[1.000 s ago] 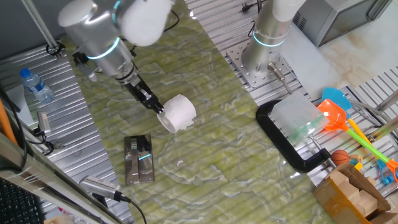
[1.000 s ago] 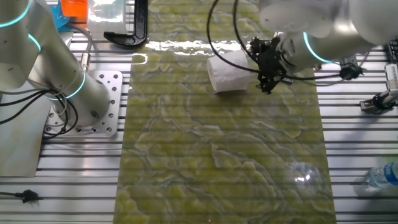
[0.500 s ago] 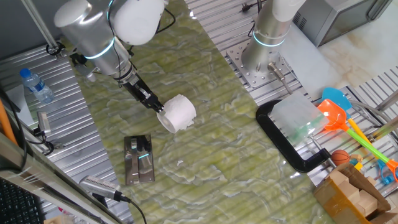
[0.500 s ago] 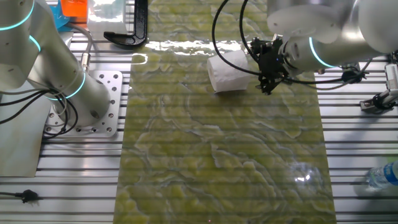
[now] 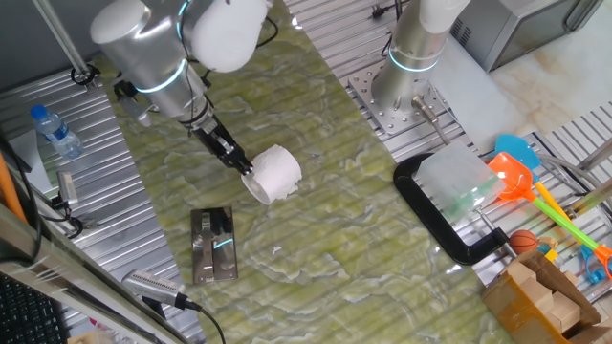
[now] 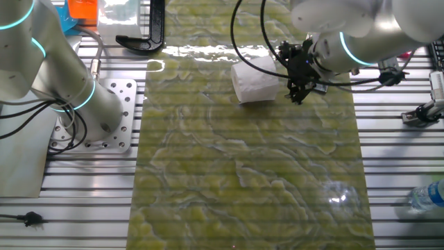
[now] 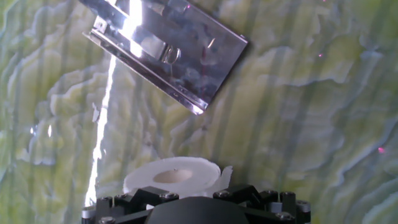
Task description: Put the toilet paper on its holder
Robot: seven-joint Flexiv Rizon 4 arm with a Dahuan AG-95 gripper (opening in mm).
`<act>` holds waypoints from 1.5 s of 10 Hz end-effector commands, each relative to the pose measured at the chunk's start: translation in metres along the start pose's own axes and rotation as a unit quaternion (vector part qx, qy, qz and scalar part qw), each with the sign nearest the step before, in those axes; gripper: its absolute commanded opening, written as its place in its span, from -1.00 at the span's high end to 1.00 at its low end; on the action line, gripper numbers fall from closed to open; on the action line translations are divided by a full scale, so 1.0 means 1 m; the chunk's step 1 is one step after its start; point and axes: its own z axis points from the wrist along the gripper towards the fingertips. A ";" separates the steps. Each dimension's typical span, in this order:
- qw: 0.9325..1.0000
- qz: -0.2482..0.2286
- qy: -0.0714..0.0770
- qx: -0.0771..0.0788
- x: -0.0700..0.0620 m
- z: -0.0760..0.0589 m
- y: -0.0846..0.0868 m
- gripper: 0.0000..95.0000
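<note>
The toilet paper (image 5: 274, 173) is a white roll lying sideways over the green mat, its hollow end facing the gripper. My gripper (image 5: 245, 166) is wide open just beside the roll. In the other fixed view the roll (image 6: 254, 80) is left of the gripper (image 6: 293, 81). The holder (image 5: 213, 245), a shiny metal plate with a short post, lies on the mat in front of and left of the roll. In the hand view the holder (image 7: 168, 53) is at the top and the roll (image 7: 171, 175) sits at the bottom, just above the gripper body (image 7: 189, 204). The fingertips are hidden.
A large black C-shaped clamp (image 5: 435, 225) lies at the mat's right edge, by a clear box and coloured toys (image 5: 521, 177). A second arm's base (image 5: 406, 72) stands at the back. A water bottle (image 5: 55, 132) lies on the left.
The roll and the gripper stay where they were. Only the arm's upper links have shifted slightly back and forth.
</note>
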 end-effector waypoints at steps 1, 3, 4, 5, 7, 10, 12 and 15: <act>1.000 0.006 -0.014 -0.003 0.001 0.000 0.000 -1.00; 1.000 0.002 -0.014 -0.007 0.001 0.000 0.000 -1.00; 1.000 0.002 -0.010 -0.015 0.001 -0.001 0.000 -1.00; 1.000 0.002 -0.009 -0.015 0.003 -0.002 0.002 -1.00; 1.000 -0.003 -0.009 -0.013 0.024 0.000 0.007 -1.00; 1.000 -0.003 -0.009 0.002 0.042 0.010 0.011 -1.00; 1.000 -0.002 -0.011 0.009 0.048 0.019 0.016 -1.00; 1.000 0.002 -0.014 0.011 0.058 0.027 0.027 -1.00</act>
